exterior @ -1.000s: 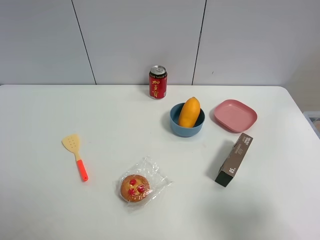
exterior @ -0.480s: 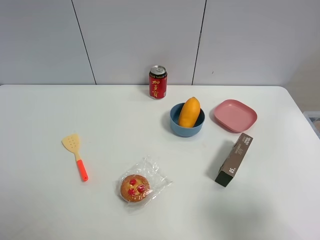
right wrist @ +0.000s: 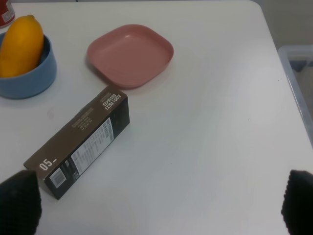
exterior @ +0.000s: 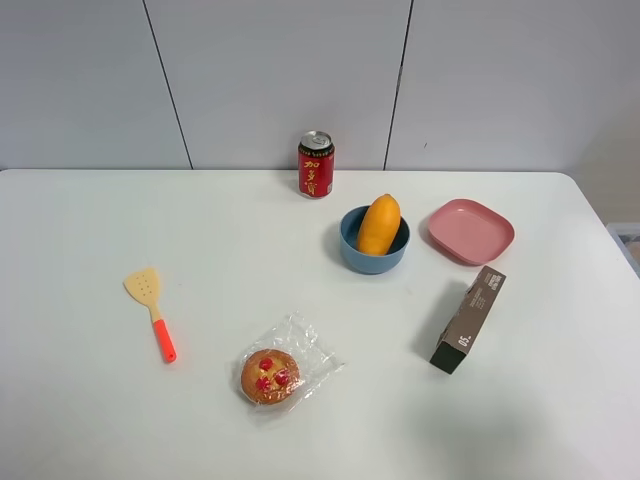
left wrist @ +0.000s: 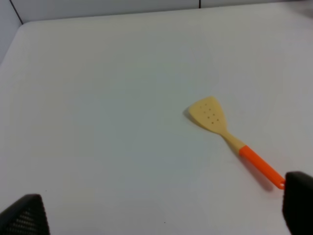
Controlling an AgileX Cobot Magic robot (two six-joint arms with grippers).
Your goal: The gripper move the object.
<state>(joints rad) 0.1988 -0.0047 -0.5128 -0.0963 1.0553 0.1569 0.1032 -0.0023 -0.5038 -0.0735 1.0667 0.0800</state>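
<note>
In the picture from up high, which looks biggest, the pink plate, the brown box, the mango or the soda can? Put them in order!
1. pink plate
2. brown box, close to the plate, so those two are hard to split
3. mango
4. soda can, which also stands farthest from the camera

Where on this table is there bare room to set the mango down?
Bare: between spatula and blue bowl; front right, beyond the brown box. Crowded: soda can, bowl holding the mango, pink plate.
</note>
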